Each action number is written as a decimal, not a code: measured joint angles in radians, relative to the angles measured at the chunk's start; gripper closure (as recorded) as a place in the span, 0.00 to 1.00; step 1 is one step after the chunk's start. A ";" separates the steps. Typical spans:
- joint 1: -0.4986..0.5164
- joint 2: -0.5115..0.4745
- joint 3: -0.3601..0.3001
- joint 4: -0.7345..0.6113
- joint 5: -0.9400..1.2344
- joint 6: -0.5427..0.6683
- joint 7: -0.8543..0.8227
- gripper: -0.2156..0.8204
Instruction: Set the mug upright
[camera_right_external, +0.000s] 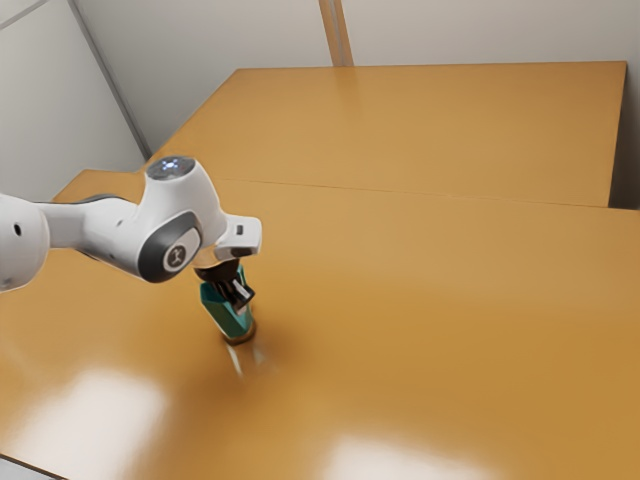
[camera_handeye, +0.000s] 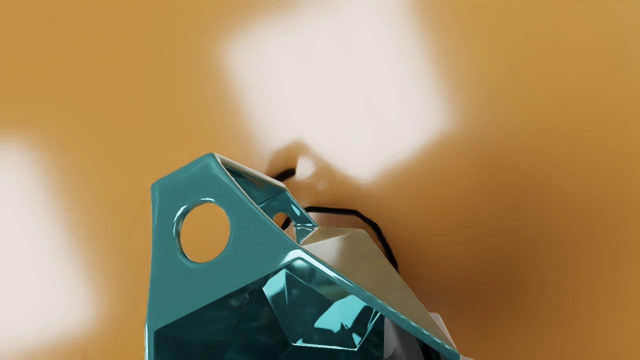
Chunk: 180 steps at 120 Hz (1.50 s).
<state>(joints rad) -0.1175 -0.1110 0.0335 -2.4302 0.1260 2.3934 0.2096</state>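
Note:
The gripper (camera_right_external: 241, 294) points down at the teal mug (camera_right_external: 222, 309), which leans with its brown base low, toward the exterior view's right. Whether that base touches the table cannot be told. In the wrist view the mug (camera_handeye: 187, 290) turns its open mouth to the camera, and its angular handle has a round hole. The gripper (camera_handeye: 425, 338) is shut on the mug's wall, one finger inside the mouth and the other outside. Much of both fingers is hidden by the mug or cut off.
The glossy wooden table (camera_right_external: 430, 330) spreads widely around the mug, with bright reflections on it. Another wooden surface (camera_right_external: 420, 130) adjoins it at the back, in front of a pale wall (camera_right_external: 480, 30).

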 joint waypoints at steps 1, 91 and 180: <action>0.000 0.001 0.000 0.000 0.000 0.001 -0.002 0.97; -0.007 -0.049 0.002 0.002 -0.020 0.014 -0.101 0.33; 0.088 -0.005 -0.104 0.466 -0.094 -0.503 -0.144 0.22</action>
<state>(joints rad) -0.0299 -0.1158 -0.0703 -1.9643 0.0319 1.8905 0.0655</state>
